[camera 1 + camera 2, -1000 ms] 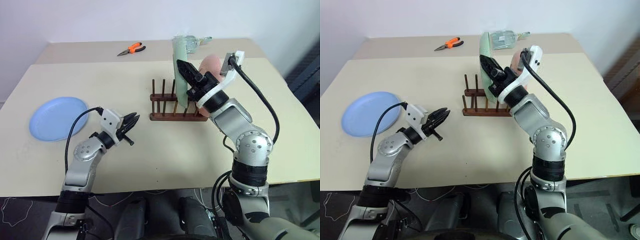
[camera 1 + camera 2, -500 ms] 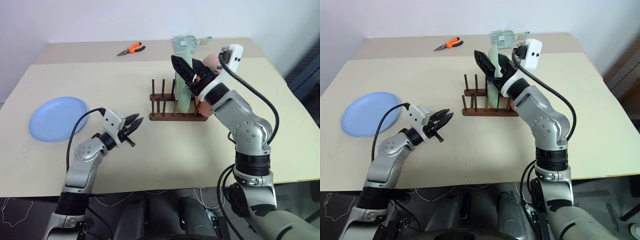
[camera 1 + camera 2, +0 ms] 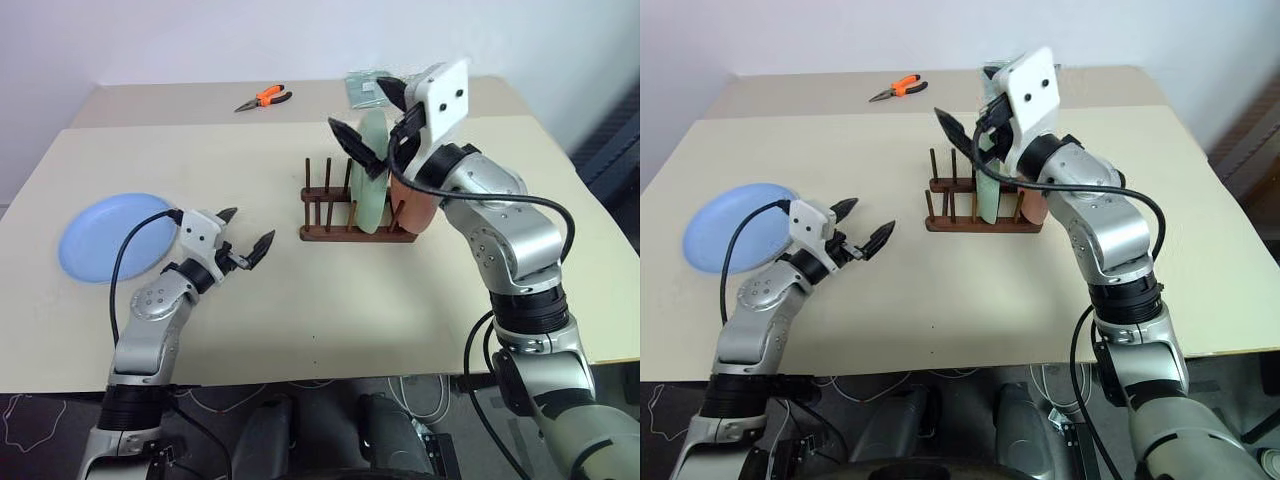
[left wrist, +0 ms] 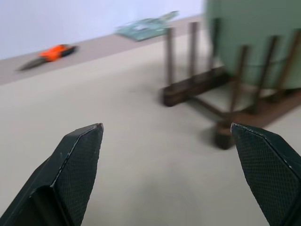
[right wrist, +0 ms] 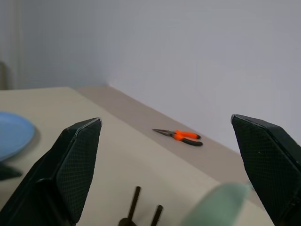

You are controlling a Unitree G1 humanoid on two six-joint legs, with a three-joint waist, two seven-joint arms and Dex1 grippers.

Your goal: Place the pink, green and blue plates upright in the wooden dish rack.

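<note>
Two pincers are mine, and both now stand wide apart and hold nothing. My right gripper [image 3: 368, 118] hangs above the wooden dish rack [image 3: 355, 215]; a second ago it was clamped on the green plate [image 3: 371, 185], and since then it has let go, lifted a little and rolled over at the wrist. My left gripper [image 3: 246, 232] hovers low over the table [image 3: 330, 300], between the rack and the blue plate [image 3: 112, 236]. It was nearly shut a second ago and has spread wide since.

Moving outward, the green plate stands upright between the rack's thin pegs, near the rack's right end. The pink plate [image 3: 412, 205] stands upright just to the right of it at the right end of the rack. The blue plate lies flat on the table, well apart from the rack, on my left side.

I judge that two of the three plates are now placed, and the blue one is the one left. My open left gripper is the nearer one to it.

Some things are hard to make out. My right arm covers much of the pink plate, so I cannot tell which pegs hold it or whether it touches the green plate. Far back on the table lie orange-handled pliers [image 3: 264, 98] and a clear packet [image 3: 370, 85], the packet partly hidden behind my right gripper.
</note>
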